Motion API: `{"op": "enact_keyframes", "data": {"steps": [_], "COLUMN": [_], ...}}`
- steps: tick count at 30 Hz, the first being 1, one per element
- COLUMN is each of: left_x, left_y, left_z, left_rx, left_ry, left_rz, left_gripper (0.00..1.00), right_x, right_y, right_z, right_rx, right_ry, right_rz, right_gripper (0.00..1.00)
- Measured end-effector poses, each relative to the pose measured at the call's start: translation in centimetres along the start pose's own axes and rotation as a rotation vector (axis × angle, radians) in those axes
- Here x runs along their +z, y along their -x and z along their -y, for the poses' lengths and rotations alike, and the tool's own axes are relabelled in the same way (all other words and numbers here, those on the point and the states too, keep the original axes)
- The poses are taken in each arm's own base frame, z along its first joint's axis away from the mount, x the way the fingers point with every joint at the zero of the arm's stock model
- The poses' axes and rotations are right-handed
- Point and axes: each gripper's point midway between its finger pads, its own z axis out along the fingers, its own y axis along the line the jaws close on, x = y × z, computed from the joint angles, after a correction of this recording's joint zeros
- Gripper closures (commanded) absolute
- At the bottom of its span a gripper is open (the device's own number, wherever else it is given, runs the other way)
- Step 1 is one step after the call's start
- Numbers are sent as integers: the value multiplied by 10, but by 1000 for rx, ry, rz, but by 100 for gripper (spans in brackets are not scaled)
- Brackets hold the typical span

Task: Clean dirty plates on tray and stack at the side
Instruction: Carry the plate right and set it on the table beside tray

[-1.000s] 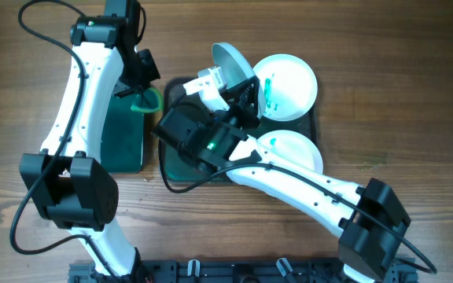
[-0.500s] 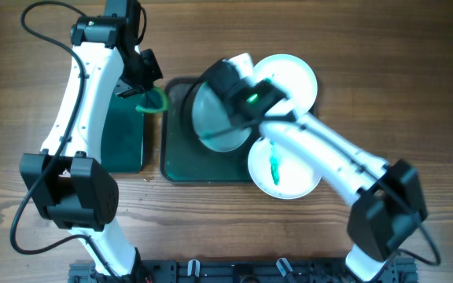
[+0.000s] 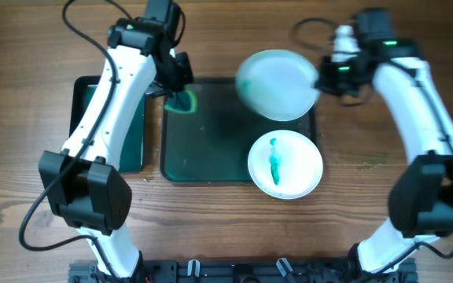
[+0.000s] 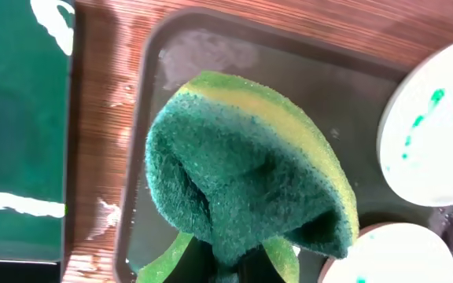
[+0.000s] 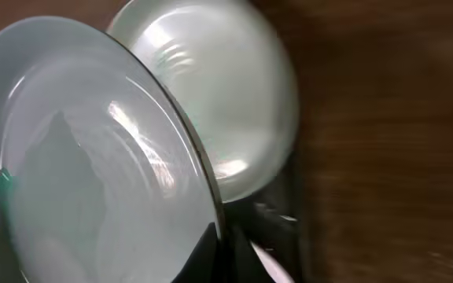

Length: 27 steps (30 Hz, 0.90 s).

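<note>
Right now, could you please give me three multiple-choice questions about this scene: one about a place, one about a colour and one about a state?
1. Where is the sponge?
A. on the bare table
B. over a corner of the tray
C. on a plate

2. What colour is the smear on the lower plate?
A. red
B. teal-green
C. brown

3. What is the state of the right fingers?
A. open and empty
B. shut on the sponge
C. shut on the rim of the upper plate

Answers:
1 B, the overhead view shows the sponge above the tray's corner.
2 B, a teal-green streak runs down the plate's middle.
3 C, the right wrist view shows the fingers pinching the plate's rim.
</note>
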Motion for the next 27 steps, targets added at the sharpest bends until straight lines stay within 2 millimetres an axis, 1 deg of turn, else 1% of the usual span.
{"op": "enact_keyframes", "data": {"steps": [2,3,4,6,9,10,12,14,18,23,24,26,27], "left_x": [0,0,0,0,0,0,0,0,0,0,0,0,0], "left_y": [-2,-2,-1,0,0,0,1,2,2,3,3,3,3], "left_z": [3,3,3,4,4,4,4,5,5,5,5,5,5], "left_rx": [4,4,4,4,4,4,4,4,4,4,4,4,4], "left_ry": [-3,-4,-4,-6,-7,-7,-8,-11,-12,-13,-13,-14,-14], "left_rz": [-2,-2,-1,3,5,5,6,12,14,16,16,17,17], "left_gripper": [96,96,96,96,96,96,96,96,96,96,96,96,96], "right_x": [-19,-25,-34,-45,-55,-55,-50,-42,-16,8,12,18,19], "right_y": [10,13,16,17,12,12,8,6,-14,-39,-45,-52,-55], "right_z": [41,57,78,113,160,168,184,191,204,218,221,223,224], "right_rx": [91,124,167,238,320,335,359,366,395,431,436,446,452], "right_ry": [-25,-38,-62,-117,-222,-247,-293,-310,-336,-370,-376,-382,-387], "right_rz": [35,49,68,97,126,137,152,161,140,113,108,97,92], "right_gripper": [96,96,96,95,96,95,96,96,95,95,92,81,79]}}
